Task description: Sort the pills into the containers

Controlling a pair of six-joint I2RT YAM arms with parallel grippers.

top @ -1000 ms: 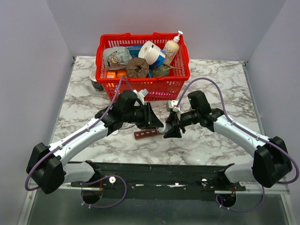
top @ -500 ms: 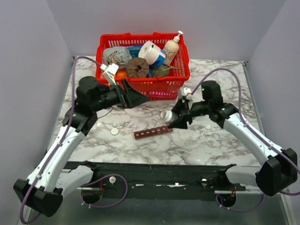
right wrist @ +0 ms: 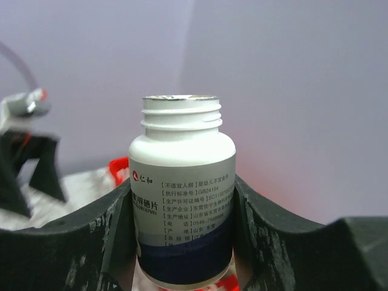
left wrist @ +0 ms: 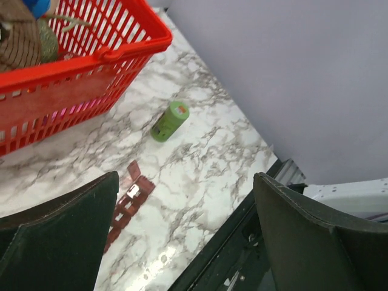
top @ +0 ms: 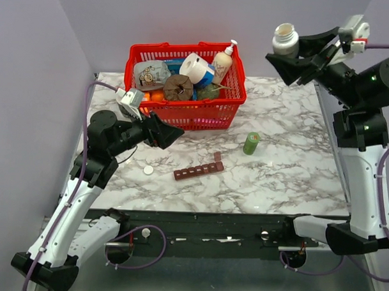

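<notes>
Pill bottle (top: 284, 37), uncapped and upright, sits clamped in my right gripper (top: 290, 58), raised high. My left gripper (left wrist: 185, 179) gapes wide, empty; the containers (top: 199, 169) lie on the table (top: 289, 174) near the basket (top: 183, 105).

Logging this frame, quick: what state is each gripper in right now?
Left gripper: open, holding nothing.
Right gripper: shut on the white pill bottle, which has no cap on.

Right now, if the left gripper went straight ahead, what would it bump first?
Probably the right-hand wall, as it points almost level, high over the table; depth is unclear.
</notes>
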